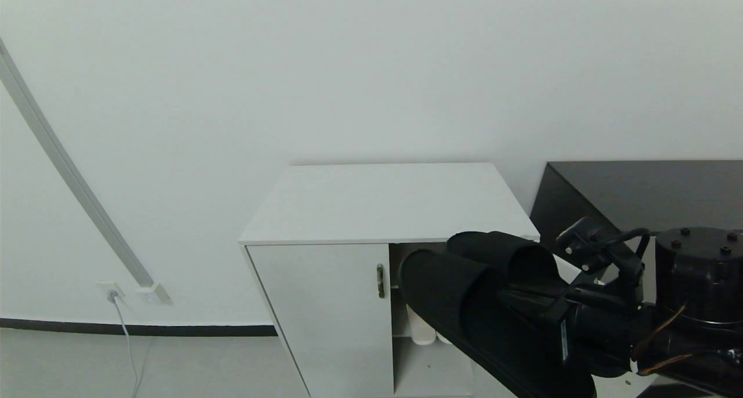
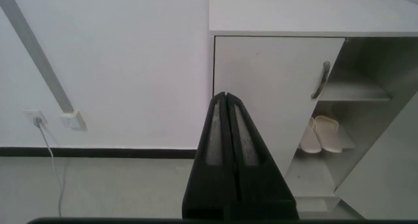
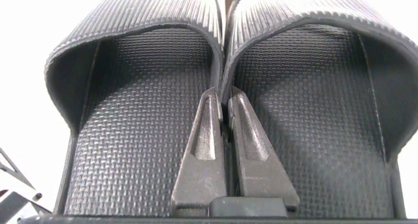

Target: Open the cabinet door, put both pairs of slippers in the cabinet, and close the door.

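A white cabinet stands against the wall, its right door open and its left door shut. A pair of white slippers lies on the cabinet's middle shelf, seen in the head view as white slippers too. My right gripper is shut on the inner edges of a pair of black slippers, held side by side. In the head view the black slippers hang in front of the open right compartment. My left gripper is shut with nothing in it, facing the left door.
A black table stands right of the cabinet. A wall socket with a white cable and a slanted grey conduit are on the wall at left. Grey floor lies before the cabinet.
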